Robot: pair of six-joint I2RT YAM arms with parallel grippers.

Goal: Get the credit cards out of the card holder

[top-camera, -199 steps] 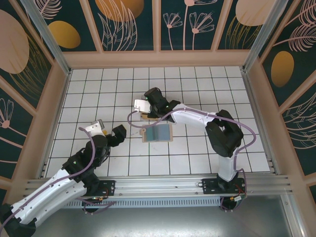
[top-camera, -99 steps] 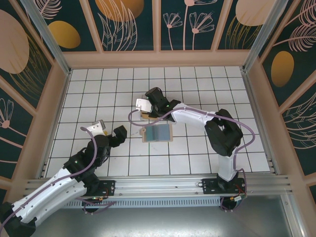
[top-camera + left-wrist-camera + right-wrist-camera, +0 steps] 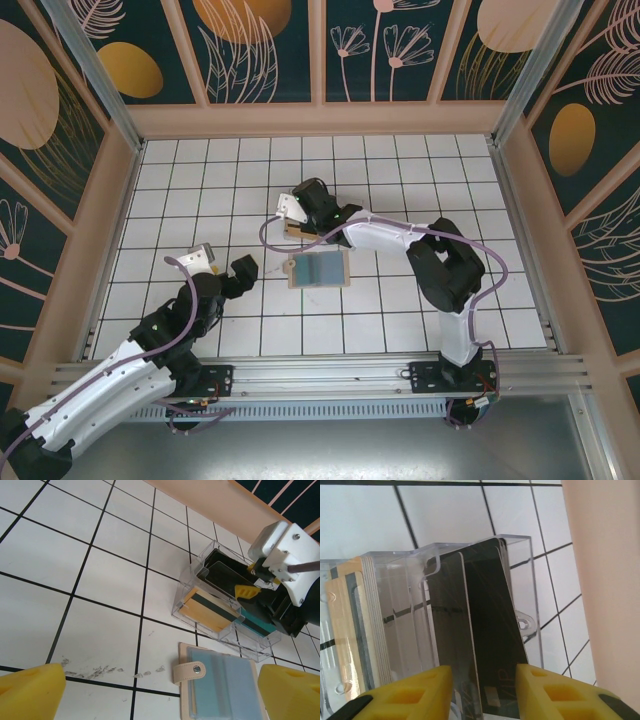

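Overhead, a white tiled bench (image 3: 200,180) carries the card holder (image 3: 318,270), which lies open and flat near the middle, tan border outward and blue-grey sleeves facing up. Its strap with a metal snap (image 3: 187,670) sticks out toward the left arm. Just beyond it, toward the far wall, stands a clear plastic tray (image 3: 190,587) with upright compartments. Credit cards (image 3: 490,645) already stand on edge there: dark ones in one section and tan ones with a dark stripe (image 3: 210,610) in the next. The right end effector (image 3: 482,695) sits over the tray, its yellow fingers parted on either side of the dark cards, and neither pad appears pressed against them. The left end effector (image 3: 160,697) hovers well above the bench on the near left side of the holder, spread wide and holding nothing. Whether any cards remain in the sleeves cannot be told. Such cards are probably light, thin, stiff and slick, so a grip would likely work best on an exposed short edge, pinched across both flat faces and drawn straight out along the slot. The holder looks light and soft, so it may slide or lift with the card unless its border is pinned down.
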